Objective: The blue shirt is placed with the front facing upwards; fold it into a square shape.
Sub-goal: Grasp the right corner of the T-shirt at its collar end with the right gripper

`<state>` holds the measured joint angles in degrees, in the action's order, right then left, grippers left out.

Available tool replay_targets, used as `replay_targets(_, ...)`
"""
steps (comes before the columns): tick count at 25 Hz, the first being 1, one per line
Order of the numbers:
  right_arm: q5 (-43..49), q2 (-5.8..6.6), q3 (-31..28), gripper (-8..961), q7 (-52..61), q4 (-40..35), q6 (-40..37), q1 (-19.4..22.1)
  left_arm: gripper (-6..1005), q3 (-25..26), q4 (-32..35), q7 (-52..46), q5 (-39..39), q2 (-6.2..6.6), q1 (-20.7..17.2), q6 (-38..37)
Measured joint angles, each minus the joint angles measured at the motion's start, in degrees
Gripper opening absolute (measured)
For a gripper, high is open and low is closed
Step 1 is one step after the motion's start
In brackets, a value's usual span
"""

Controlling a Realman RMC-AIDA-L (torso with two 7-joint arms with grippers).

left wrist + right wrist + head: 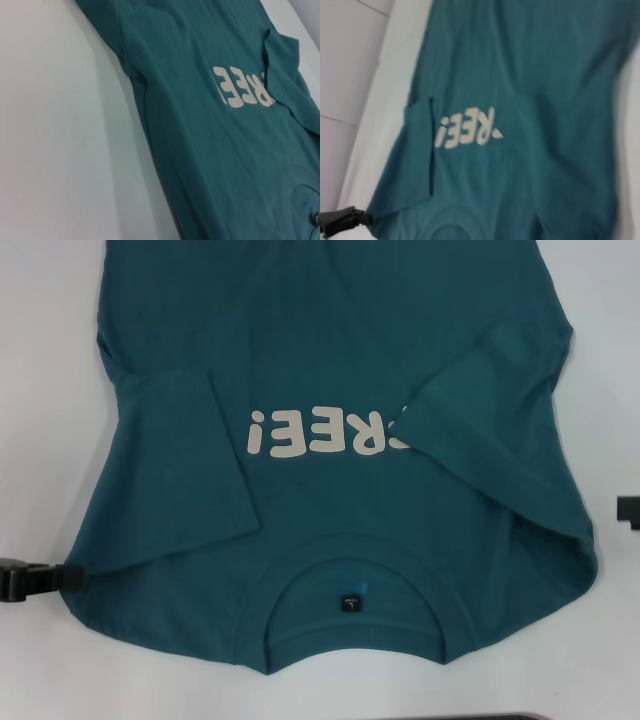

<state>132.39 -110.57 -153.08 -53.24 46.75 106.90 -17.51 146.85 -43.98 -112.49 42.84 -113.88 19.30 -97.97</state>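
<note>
**Shirt flat on the table, both sleeves folded in**

The shirt [330, 370] lies face up on the white table [40, 360], collar [355, 570] on the near side with the black label [352, 601] showing. Both sleeves are folded over the chest, and the right one covers the start of the off-white lettering [325, 432]. The left gripper [35, 580] sits at the near left edge of the shirt. The right gripper [628, 512] barely pokes in at the right, apart from the shirt. The left one is closed, but I can't tell whether it has hold of the fabric. Can't tell for the right one whether it's open or closed, but it doesn't have hold of anything.
</note>
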Motion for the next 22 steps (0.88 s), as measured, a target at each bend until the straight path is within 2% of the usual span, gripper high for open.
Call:
replay_targets(7,3.5,-0.06,0.0,689,1.3,-0.6,-0.7,0.5,2,-0.1,0.0,0.2,-0.1,-0.10,0.2,0.1)
replay_targets(22,8.6,-0.59,0.5,670,1.4,-5.4,-5.4,-3.7,2,-0.1,0.0,0.0,0.0,0.27,0.3,-0.1)
